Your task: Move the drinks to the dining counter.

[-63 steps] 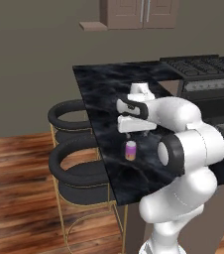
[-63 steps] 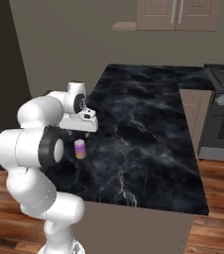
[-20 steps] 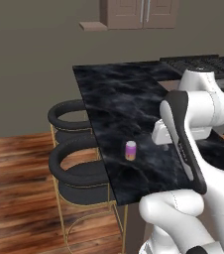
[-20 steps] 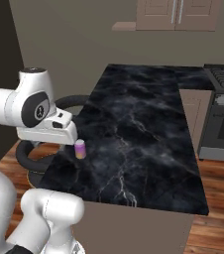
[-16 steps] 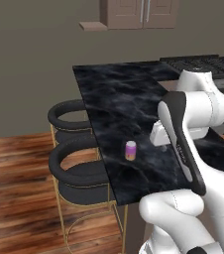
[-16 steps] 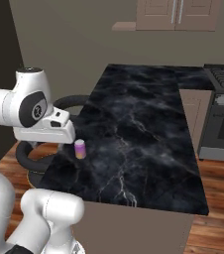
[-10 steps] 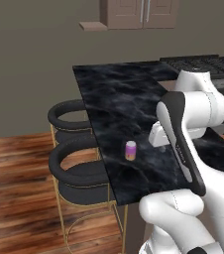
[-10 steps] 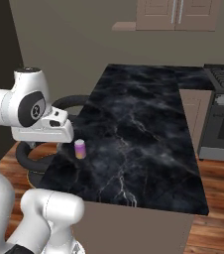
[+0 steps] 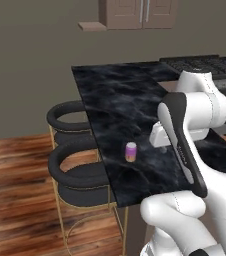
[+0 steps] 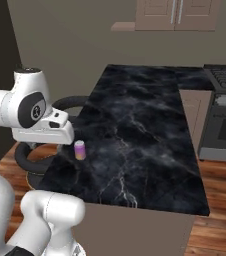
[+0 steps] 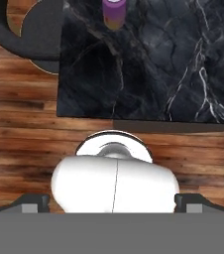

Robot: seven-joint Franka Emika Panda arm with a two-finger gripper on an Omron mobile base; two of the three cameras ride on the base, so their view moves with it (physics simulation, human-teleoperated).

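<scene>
The pink-purple can with a yellow band (image 9: 130, 151) stands upright near the stool-side edge of the dining counter (image 9: 116, 100), a black marble slab with white veins. The can (image 10: 79, 149) stands free, with nothing holding it. My arm is folded back, and its hand (image 10: 44, 131) hangs short of the can, on my base's side. In the hand view my gripper (image 11: 113, 203) is open, its tips wide apart with nothing between them. It looks down at the counter's near edge, with the can (image 11: 113, 11) at the top of the view.
Two round black stools (image 9: 80, 172) (image 9: 67, 115) on thin gold legs stand along the counter's left side. A stove (image 10: 225, 100) stands at the far right. Wood floor (image 11: 29, 129) lies below the counter's overhang. Cabinets (image 9: 140, 12) hang on the back wall.
Since the earliest frames the arm has drawn back and up, away from the can, which stays where it stood. Over the last second hardly anything has moved.
</scene>
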